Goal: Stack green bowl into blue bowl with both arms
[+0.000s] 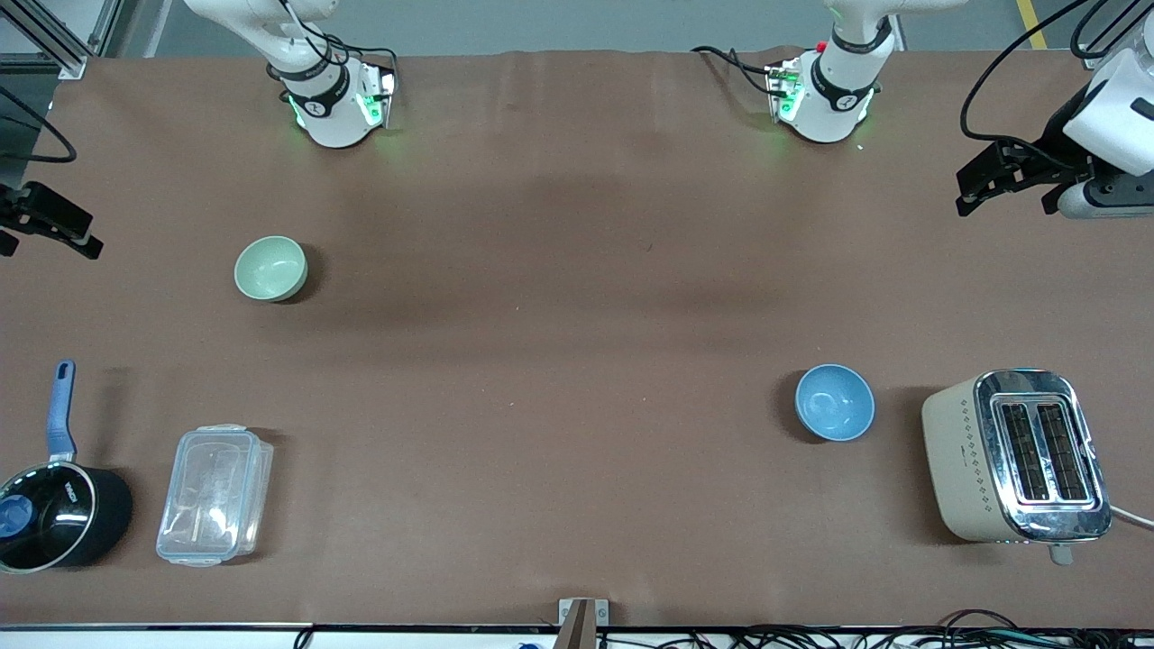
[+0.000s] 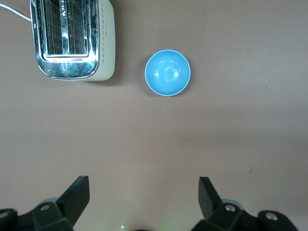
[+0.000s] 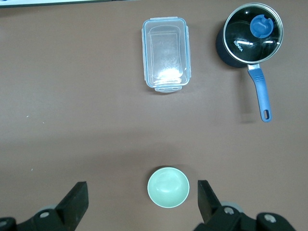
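The green bowl stands upright and empty on the brown table toward the right arm's end; it also shows in the right wrist view. The blue bowl stands upright and empty toward the left arm's end, beside a toaster, and shows in the left wrist view. My right gripper is raised over the table's edge at the right arm's end, open and empty. My left gripper is raised over the left arm's end, open and empty. The bowls are far apart.
A cream and chrome toaster stands beside the blue bowl. A black saucepan with a blue handle and a clear lidded plastic container stand nearer the front camera than the green bowl.
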Available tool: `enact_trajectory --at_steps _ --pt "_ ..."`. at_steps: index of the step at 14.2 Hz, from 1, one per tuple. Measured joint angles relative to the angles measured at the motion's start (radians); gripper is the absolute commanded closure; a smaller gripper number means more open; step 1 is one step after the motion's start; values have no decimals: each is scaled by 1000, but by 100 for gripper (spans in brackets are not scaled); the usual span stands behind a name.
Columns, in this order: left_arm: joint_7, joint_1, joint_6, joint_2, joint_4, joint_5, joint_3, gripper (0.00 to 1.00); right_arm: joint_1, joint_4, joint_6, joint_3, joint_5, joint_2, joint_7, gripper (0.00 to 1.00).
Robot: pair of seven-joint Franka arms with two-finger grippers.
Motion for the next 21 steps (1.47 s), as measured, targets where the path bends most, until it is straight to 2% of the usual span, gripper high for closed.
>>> enact_trajectory --at_steps 6,10,12,16,18,21 --pt "0 2 -1 5 0 0 1 0 0 0 16 0 0 1 0 0" --pt "-17 9 48 81 -27 12 3 0 0 -1 21 0 0 3 0 0" --pt "-40 10 174 123 -91 23 3 0 0 -1 21 0 0 3 0 0" --pt "-109 10 505 179 -311 24 4 0 -10 -47 22 -1 0 4 0 0" --pt "-114 10 649 221 -393 24 4 0 -31 -107 56 -2 0 2 -22 2" --pt "-141 11 804 316 -432 24 4 0 -76 -251 171 -4 -1 -5 -85 2"
